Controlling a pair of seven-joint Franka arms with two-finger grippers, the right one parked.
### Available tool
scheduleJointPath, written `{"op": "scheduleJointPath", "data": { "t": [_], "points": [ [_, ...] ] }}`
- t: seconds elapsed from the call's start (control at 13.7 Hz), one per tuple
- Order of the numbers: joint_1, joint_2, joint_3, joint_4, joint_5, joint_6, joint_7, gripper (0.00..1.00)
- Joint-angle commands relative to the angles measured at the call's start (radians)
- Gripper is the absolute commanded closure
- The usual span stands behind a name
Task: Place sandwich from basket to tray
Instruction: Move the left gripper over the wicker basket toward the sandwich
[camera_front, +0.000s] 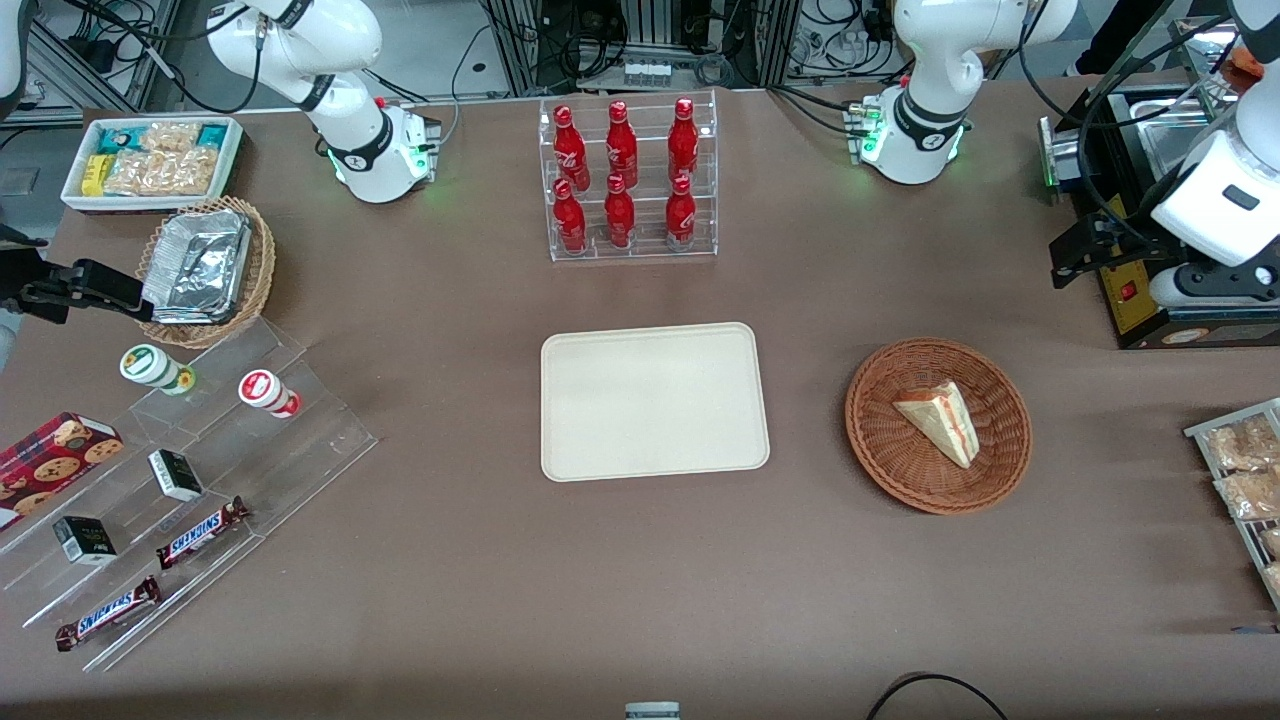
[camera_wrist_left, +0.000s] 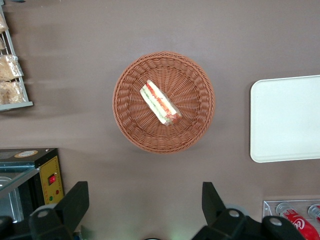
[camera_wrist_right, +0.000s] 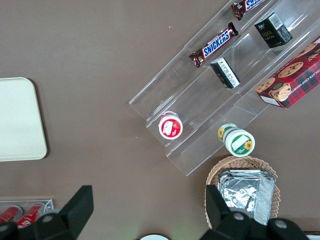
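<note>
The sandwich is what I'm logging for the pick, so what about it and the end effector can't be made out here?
- Sandwich underside: both views, hidden against the basket.
- Filling type: both views, too small.
- End effector, open, above the table beside the basket: left wrist view, cut off by the picture edge.
- Its height above the table: no view settles it.

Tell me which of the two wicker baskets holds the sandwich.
The reddish-brown round basket beside the tray, with the sandwich in it. The lighter basket holds crumpled foil trays. The open gripper hangs above the table near the reddish-brown one.
</note>
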Motion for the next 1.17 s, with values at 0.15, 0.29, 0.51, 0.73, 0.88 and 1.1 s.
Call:
{"op": "scheduleJointPath", "data": {
  "t": [0.15,0.29,0.51,0.73,0.88,1.1],
  "points": [
    [0.003,0.000,0.024,0.020,-0.012,-0.026,0.042,0.00],
    [0.003,0.012,0.026,0.014,-0.001,-0.009,0.040,0.00],
    [0.001,0.073,0.026,-0.029,-0.006,0.020,0.028,0.00],
    [0.001,0.057,0.026,-0.220,-0.015,0.223,-0.058,0.00],
    [0.001,0.066,0.024,-0.329,-0.015,0.381,-0.177,0.00],
    [-0.005,0.058,0.021,-0.500,-0.015,0.613,-0.360,0.00]
  ]
}}
